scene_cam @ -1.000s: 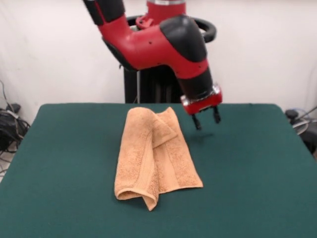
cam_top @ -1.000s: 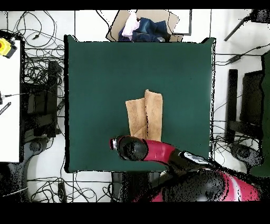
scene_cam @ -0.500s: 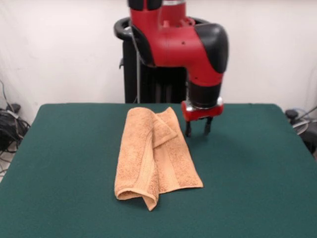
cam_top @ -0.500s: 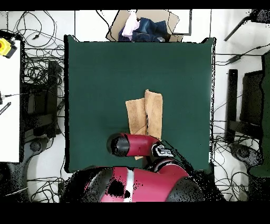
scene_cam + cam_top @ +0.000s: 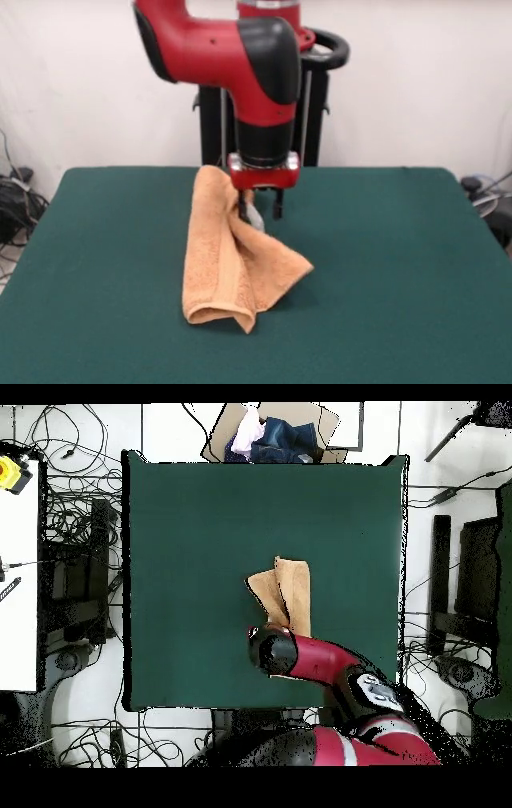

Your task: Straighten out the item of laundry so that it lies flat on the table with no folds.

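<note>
Shifted sideways within the last second, from beside the cloth's edge to directly over its far end: red and black gripper (image 5: 259, 210); fingers spread, one dark tip free on the outer side, the other sunk against cloth; not clenched, no clear pinch visible. Below and toward the camera from the gripper: light orange rectangular terry-cloth towel (image 5: 228, 260), dragged and bunched compared with a second ago; flap that lay spread on one side now pulled inward into a pointed corner; doubled-over fold unchanged at the near end. Under everything: large rectangular dark green felt-topped table (image 5: 400, 264), bare on one side of the gripper. Seen from above: gripper (image 5: 272, 652) covering the towel's (image 5: 283, 592) end nearest the base, table (image 5: 190, 534) open beyond. Judged: narrower and more crumpled, so no nearer flat; layers not yet opened; probably a fresh grasp and outward pull needed.
</note>
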{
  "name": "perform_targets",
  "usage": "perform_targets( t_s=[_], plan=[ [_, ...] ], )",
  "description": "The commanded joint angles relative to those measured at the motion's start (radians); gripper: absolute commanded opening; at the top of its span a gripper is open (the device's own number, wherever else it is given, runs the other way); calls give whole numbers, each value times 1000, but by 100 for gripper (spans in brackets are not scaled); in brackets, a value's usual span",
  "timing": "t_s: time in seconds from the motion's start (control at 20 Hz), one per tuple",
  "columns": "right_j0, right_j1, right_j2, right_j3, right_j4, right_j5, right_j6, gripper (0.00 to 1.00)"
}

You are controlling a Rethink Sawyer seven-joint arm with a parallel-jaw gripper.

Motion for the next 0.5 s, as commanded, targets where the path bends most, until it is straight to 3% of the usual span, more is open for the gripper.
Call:
perform_targets(
  t_s=[0.05, 0.3, 0.5],
  plan=[
    [3, -188, 5, -108, 66, 292, 108, 100],
    [-38, -315, 36, -78, 34, 432, 40, 100],
    [-124, -377, 91, -9, -3, 406, -42, 100]
  ],
)
